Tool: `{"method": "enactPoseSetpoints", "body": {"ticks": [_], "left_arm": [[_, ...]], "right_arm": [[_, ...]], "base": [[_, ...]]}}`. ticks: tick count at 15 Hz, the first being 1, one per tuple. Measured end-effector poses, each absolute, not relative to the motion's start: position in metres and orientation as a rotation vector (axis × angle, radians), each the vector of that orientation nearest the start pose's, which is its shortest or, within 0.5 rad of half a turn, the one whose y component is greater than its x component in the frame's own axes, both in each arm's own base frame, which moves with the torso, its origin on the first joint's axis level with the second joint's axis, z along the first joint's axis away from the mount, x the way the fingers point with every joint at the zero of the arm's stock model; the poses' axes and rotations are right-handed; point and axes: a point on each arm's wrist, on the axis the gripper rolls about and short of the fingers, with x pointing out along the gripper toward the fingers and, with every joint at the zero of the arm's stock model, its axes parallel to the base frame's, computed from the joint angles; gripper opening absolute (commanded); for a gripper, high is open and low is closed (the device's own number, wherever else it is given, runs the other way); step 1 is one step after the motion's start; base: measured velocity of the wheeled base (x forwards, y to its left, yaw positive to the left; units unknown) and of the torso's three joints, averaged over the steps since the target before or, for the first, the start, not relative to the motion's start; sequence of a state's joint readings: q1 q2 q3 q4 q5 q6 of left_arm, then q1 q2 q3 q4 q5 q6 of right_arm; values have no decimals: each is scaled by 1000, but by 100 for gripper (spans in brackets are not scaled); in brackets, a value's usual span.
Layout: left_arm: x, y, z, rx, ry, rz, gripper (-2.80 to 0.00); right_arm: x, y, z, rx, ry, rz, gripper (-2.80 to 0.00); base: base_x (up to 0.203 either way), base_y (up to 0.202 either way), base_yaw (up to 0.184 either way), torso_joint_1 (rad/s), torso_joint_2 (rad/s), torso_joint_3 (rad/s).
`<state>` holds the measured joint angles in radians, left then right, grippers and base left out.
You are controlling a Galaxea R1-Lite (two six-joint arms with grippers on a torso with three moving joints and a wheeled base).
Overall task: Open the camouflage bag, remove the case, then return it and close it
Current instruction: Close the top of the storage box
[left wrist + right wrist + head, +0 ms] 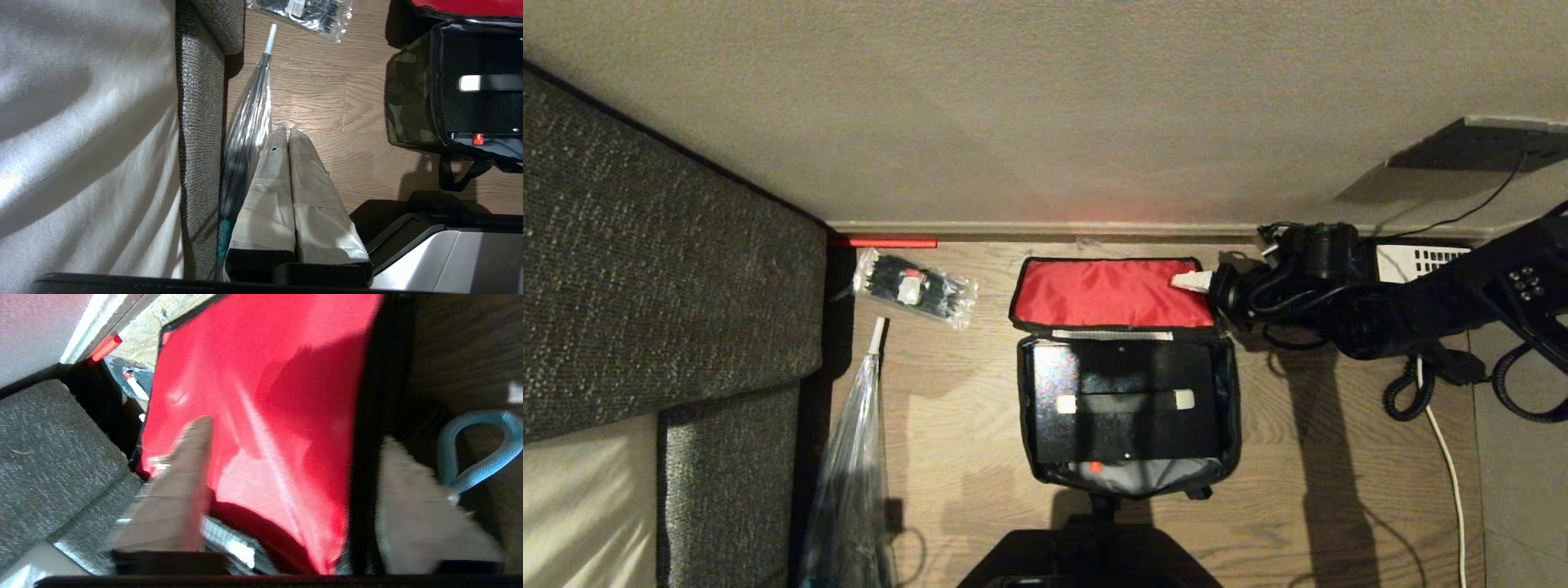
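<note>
Head view: right pincer open, straddling camouflage bag red lid's edge.

A pale, lightly textured wall fills the far side and meets a wooden plank floor along a light skirting board. On the left stands a dark grey woven sofa, with a pale cloth lying over its near part. At the far right the planks give way to a greyer surface, perhaps tile. Light comes from the near side, and shadows lie long across the boards.
</note>
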<state>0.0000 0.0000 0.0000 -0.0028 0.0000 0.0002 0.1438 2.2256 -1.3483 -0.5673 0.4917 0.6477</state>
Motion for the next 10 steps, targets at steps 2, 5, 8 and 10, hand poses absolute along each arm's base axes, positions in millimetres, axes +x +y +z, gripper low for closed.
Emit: {"method": "enactPoseSetpoints", "body": {"ticks": [2, 5, 8, 10], "left_arm": [[-23, 0, 76, 0, -3, 0, -280], [-23, 0, 76, 0, -3, 0, -280], [-23, 0, 76, 0, -3, 0, -280], [-23, 0, 76, 0, -2, 0, -280]], "right_arm": [[442, 75, 119, 643, 499, 516, -280], [441, 75, 119, 621, 490, 522, -280], [438, 74, 130, 615, 447, 547, -280], [433, 74, 137, 613, 442, 565, -280]], "base": [[0, 0, 0, 0, 0, 0], [0, 0, 0, 0, 0, 0], [0, 0, 0, 0, 0, 0], [0, 0, 0, 0, 0, 0]]}}
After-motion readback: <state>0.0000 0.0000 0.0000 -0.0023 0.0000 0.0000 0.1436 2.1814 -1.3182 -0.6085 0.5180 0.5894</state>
